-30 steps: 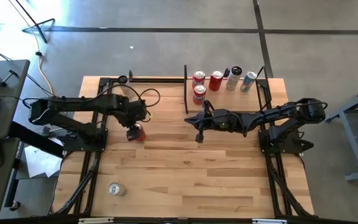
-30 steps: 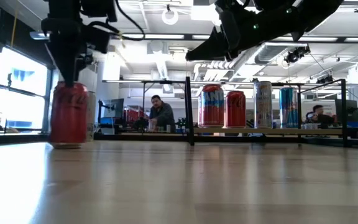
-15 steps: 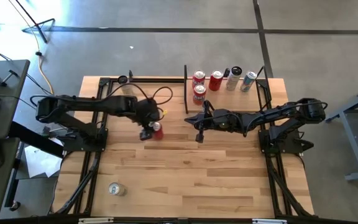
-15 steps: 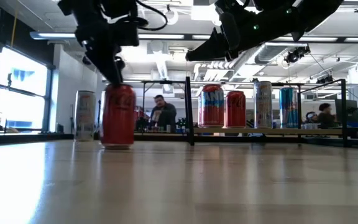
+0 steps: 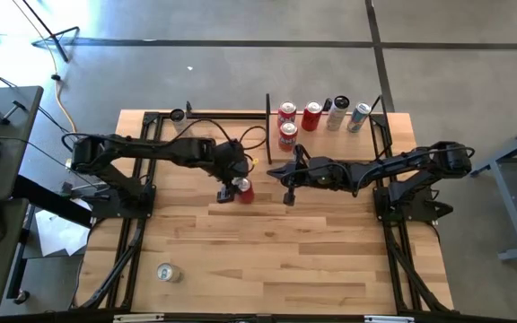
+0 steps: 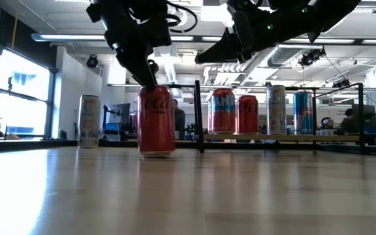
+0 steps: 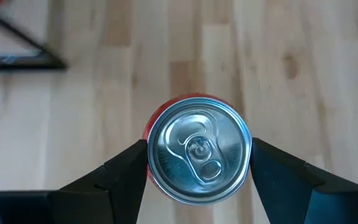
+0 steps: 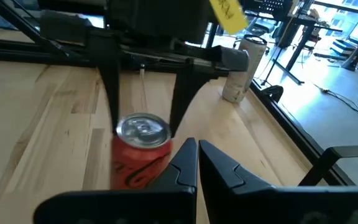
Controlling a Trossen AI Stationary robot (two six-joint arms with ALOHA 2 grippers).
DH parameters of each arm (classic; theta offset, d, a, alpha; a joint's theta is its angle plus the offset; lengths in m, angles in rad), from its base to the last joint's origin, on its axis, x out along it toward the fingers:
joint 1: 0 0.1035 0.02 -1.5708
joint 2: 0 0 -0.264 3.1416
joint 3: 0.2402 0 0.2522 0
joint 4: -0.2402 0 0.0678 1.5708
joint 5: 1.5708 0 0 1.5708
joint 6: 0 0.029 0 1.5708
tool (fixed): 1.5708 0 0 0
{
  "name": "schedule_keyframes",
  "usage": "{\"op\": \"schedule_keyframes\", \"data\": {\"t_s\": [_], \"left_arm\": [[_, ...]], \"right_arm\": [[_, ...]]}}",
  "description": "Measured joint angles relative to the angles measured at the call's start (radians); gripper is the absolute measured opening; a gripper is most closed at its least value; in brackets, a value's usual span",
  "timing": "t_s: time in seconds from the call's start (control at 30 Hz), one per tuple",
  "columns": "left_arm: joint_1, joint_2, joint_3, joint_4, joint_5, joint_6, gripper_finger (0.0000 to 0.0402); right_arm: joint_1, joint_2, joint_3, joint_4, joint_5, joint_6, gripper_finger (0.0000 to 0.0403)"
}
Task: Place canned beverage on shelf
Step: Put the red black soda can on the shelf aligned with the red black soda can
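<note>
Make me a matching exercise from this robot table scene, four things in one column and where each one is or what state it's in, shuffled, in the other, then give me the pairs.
Things:
1. red can
2. right gripper
3. silver can
4. shelf

Places or states:
A. standing alone near the table's front left corner
B. gripped at its top by the left gripper, standing on the tabletop
C. at the table's far right, holding several cans
D. shut on nothing, raised above the table's middle

Pairs: 1-B, 2-D, 3-A, 4-C
</note>
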Motion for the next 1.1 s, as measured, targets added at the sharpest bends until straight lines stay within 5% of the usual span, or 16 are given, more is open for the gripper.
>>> {"op": "schedule_keyframes", "data": {"t_s": [1.1], "left_arm": [[-0.039, 0.026, 0.002, 0.060, 0.003, -0.036, 0.0257]], "right_arm": [[0.000, 0.000, 0.000, -0.027, 0.007, 0.022, 0.0000]]}}
